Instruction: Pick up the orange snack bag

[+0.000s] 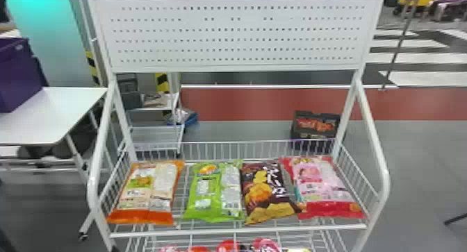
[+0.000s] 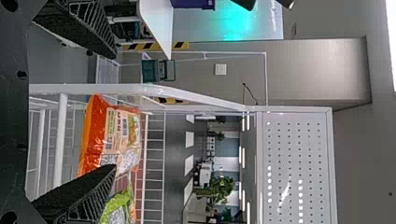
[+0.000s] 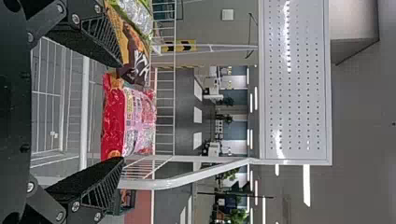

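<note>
The left gripper (image 2: pixel 115 111) has its two black fingers spread wide, and the orange snack bag (image 1: pixel 140 189) lies beyond them, apart from both tips. The right gripper (image 3: pixel 122 112) is also wide open, facing the red and pink bag (image 1: pixel 312 185). The orange snack bag lies at the left end of a row in the white wire basket (image 1: pixel 236 231), its orange lower edge near the front rail. A narrow gap parts it from the green bag (image 1: pixel 203 192); next come the brown bag (image 1: pixel 265 190) and the red and pink one. Above the basket's back stands a white pegboard (image 1: pixel 236 36). To the left, a purple box (image 1: pixel 19 72) sits on a white table (image 1: pixel 76 102).
</note>
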Motion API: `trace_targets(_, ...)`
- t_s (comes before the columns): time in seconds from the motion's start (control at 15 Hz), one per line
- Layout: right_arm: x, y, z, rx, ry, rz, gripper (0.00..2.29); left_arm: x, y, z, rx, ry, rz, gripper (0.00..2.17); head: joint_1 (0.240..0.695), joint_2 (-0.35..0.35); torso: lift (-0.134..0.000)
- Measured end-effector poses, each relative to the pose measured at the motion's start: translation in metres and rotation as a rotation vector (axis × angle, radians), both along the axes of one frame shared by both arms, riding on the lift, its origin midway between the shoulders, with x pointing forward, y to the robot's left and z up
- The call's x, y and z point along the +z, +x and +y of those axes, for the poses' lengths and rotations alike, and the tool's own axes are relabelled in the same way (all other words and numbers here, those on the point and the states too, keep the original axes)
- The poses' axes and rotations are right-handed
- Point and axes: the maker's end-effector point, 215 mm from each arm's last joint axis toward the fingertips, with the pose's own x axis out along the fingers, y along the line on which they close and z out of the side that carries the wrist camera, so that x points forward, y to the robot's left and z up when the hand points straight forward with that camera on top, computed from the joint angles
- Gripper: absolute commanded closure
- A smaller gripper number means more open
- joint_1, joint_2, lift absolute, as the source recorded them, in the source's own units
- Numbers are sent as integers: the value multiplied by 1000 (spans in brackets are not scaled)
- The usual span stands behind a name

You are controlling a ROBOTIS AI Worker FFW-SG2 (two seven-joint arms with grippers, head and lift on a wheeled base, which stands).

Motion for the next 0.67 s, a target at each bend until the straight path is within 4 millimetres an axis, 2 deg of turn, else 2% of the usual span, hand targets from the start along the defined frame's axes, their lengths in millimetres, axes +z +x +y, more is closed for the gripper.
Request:
trace_targets(0.33, 2, -1, 0, 0, 2, -12, 194, -14, 44, -29, -38, -14, 35, 46, 499, 0, 0)
trace_targets(0.67, 3, 0, 2, 2, 5, -18, 194, -38, 92, -63, -86, 21, 102, 46, 499, 0, 0)
